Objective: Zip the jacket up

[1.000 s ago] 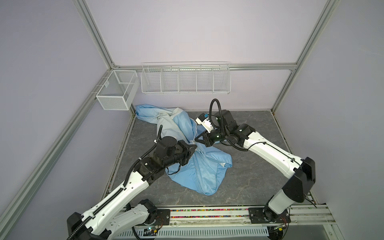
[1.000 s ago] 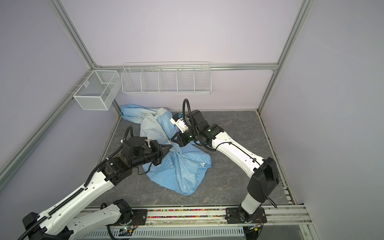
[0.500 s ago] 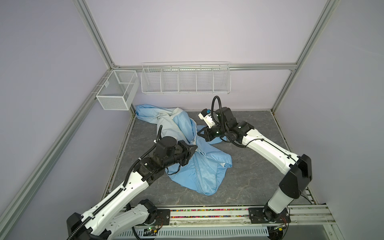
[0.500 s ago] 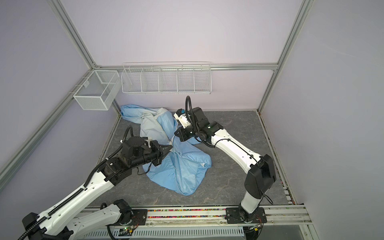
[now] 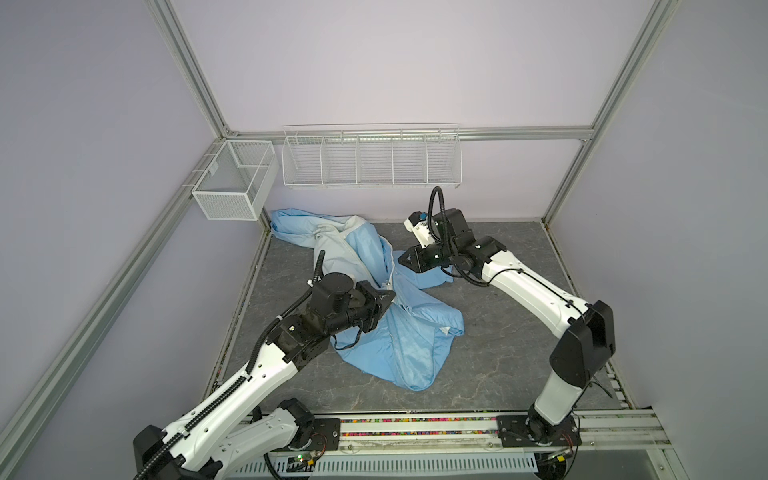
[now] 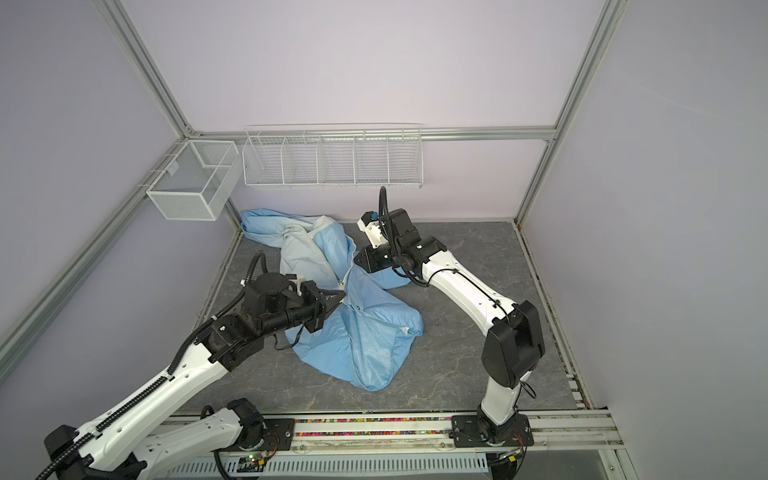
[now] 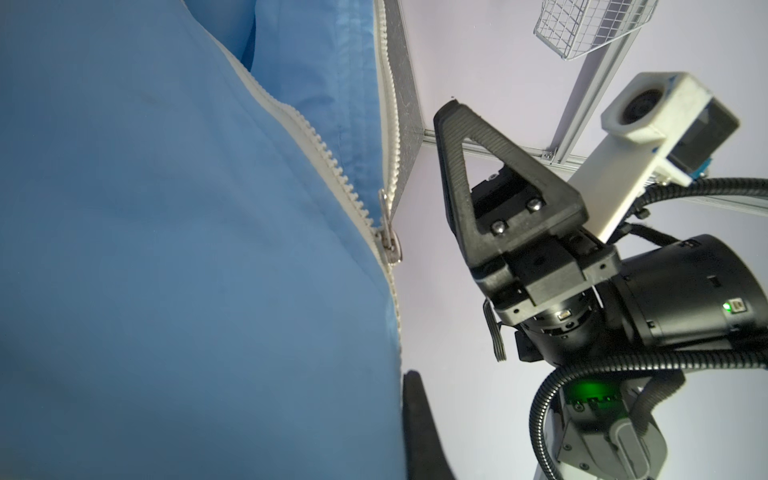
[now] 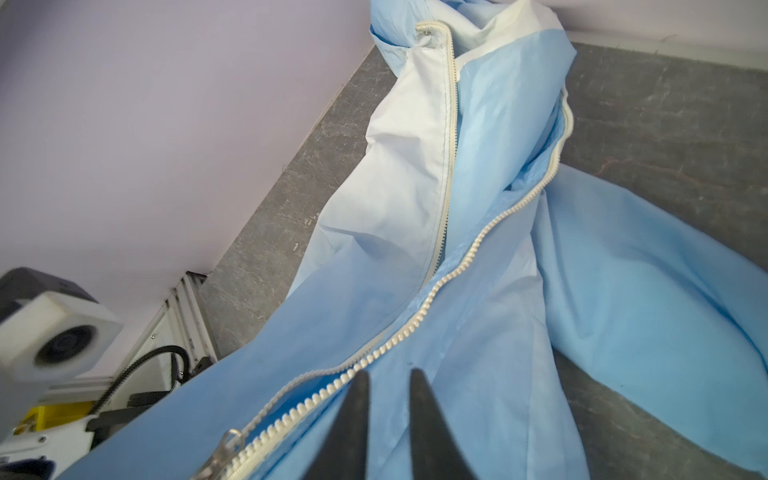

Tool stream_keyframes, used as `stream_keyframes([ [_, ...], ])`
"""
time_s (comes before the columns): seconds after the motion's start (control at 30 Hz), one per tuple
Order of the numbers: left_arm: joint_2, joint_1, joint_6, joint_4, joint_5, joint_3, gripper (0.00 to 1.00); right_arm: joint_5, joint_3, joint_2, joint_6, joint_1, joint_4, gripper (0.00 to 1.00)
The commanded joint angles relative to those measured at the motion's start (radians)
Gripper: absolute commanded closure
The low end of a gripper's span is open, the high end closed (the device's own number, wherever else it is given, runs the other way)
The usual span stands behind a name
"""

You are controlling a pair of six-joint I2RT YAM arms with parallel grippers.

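The jacket (image 5: 376, 328) (image 6: 365, 332) lies crumpled on the grey tabletop (image 5: 503, 345), its pale collar end reaching toward the back left corner under the mesh basket (image 5: 232, 183). Its blue hem end spreads toward the front. The left claw (image 5: 388, 297) (image 6: 338, 296) is over the middle of the jacket, about midway along the zipper, and is closed on a fold of the blue cloth, which rises to meet it. In the left wrist view only one finger (image 7: 419, 428) shows, pressed against the fabric. The slider (image 7: 390, 245) (image 8: 224, 446) sits just beside that grip. From the slider toward the left claw the zipper is joined. Toward the collar its two toothed halves (image 8: 478, 245) part, and one runs up along the whitish panel. The right claw (image 5: 405, 259) (image 6: 359, 259) (image 8: 386, 374) hangs just above the jacket's right side, near the open stretch of teeth. Its jaws stand a little apart with nothing between them, and blue cloth shows through the gap. A sleeve lies on the tabletop under this claw.
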State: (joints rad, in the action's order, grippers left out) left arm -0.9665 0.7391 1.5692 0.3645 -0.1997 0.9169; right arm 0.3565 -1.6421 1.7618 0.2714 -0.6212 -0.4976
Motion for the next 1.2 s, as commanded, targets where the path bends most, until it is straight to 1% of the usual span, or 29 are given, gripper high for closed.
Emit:
stream_keyframes([
  [0.0,0.015,-0.005,-0.008,-0.042,0.007,0.003,1.00,0.006,0.009,-0.010,0.060,0.051,-0.095,0.65],
  [0.03,0.015,-0.011,-0.013,-0.045,0.011,0.005,1.00,0.001,0.024,-0.009,0.072,0.071,-0.120,0.65],
  [0.07,0.013,-0.018,-0.022,-0.043,0.016,0.011,1.00,-0.007,0.053,-0.009,0.101,0.097,-0.151,0.57],
  [0.1,0.012,-0.026,-0.031,-0.038,0.021,0.018,1.00,0.015,0.089,-0.003,0.134,0.129,-0.173,0.55],
  [0.13,0.010,-0.035,-0.039,-0.026,0.028,0.026,1.00,0.062,0.119,0.008,0.157,0.166,-0.190,0.55],
  [0.17,0.005,-0.042,-0.049,-0.011,0.037,0.040,1.00,0.135,0.147,0.028,0.166,0.202,-0.214,0.55],
  [0.2,-0.002,-0.046,-0.062,-0.001,0.047,0.052,1.00,0.163,0.177,0.048,0.165,0.227,-0.237,0.58],
  [0.27,-0.019,-0.050,-0.083,0.015,0.068,0.077,1.00,0.129,0.237,0.064,0.152,0.248,-0.258,0.67],
  [0.37,-0.053,-0.054,-0.105,0.014,0.083,0.101,1.00,0.117,0.317,0.090,0.157,0.250,-0.232,0.67],
  [0.53,-0.084,-0.063,-0.134,0.024,0.104,0.139,1.00,0.170,0.404,0.130,0.241,0.243,-0.117,0.66],
  [0.73,-0.075,-0.082,-0.162,0.056,0.140,0.159,1.00,0.200,0.408,0.166,0.384,0.166,0.006,0.66],
  [0.93,-0.064,-0.132,-0.173,0.072,0.122,0.158,1.00,0.225,0.373,0.251,0.605,0.025,0.183,0.66],
  [1.03,-0.063,-0.159,-0.188,0.090,0.112,0.156,1.00,0.241,0.306,0.308,0.709,-0.045,0.255,0.67],
  [1.17,-0.057,-0.215,-0.207,0.097,0.081,0.139,1.00,0.230,0.138,0.377,0.745,-0.113,0.221,0.65],
])
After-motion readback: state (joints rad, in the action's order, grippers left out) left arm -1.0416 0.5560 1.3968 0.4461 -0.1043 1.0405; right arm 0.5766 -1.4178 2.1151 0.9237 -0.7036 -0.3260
